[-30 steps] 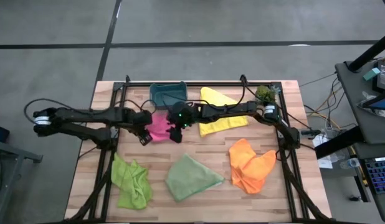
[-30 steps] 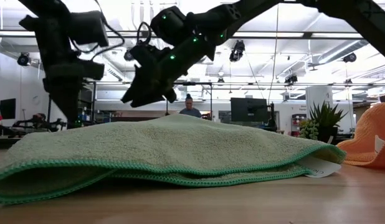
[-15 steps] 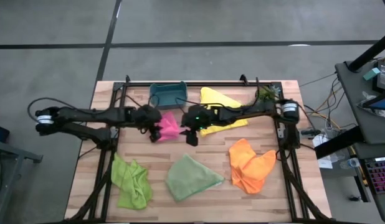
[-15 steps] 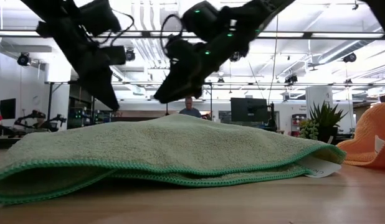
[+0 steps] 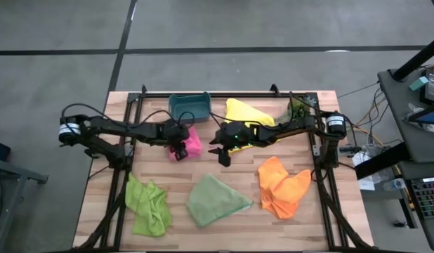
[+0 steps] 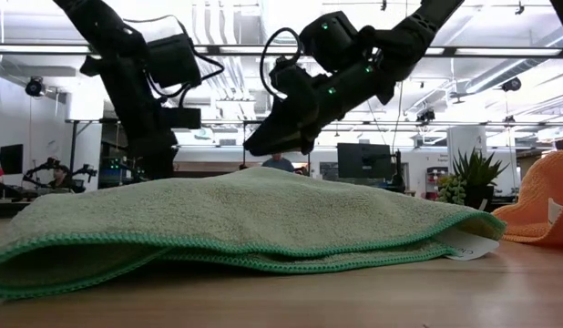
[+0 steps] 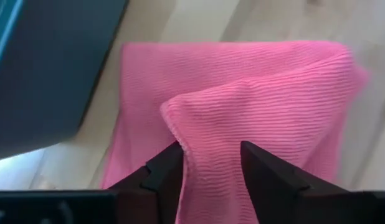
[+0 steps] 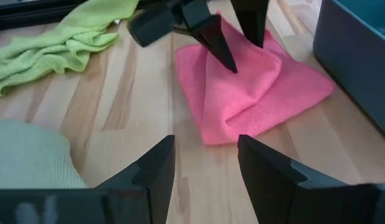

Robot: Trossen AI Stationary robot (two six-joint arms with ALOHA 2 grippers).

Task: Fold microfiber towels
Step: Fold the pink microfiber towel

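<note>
- We see the pink towel (image 7: 255, 106) as matt, finely ribbed cloth.
- We see the table (image 8: 136, 93) as smooth pale wood.
- We see the sage green towel (image 6: 245, 219) as nubbly, fuzzy cloth.

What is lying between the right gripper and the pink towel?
Only bare wooden table separates the open right gripper from the pink towel, seen in the right wrist view.

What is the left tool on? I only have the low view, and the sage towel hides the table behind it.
Observer: Left tool is closing on a raised fold of the pink square microfiber towel.
Operator: Right tool on it too?
Observer: No. Right tool is open and empty, over bare wood beside that towel.
Operator: Anything crowding the towel?
Observer: The small teal plastic bin sits right beside it.
</note>
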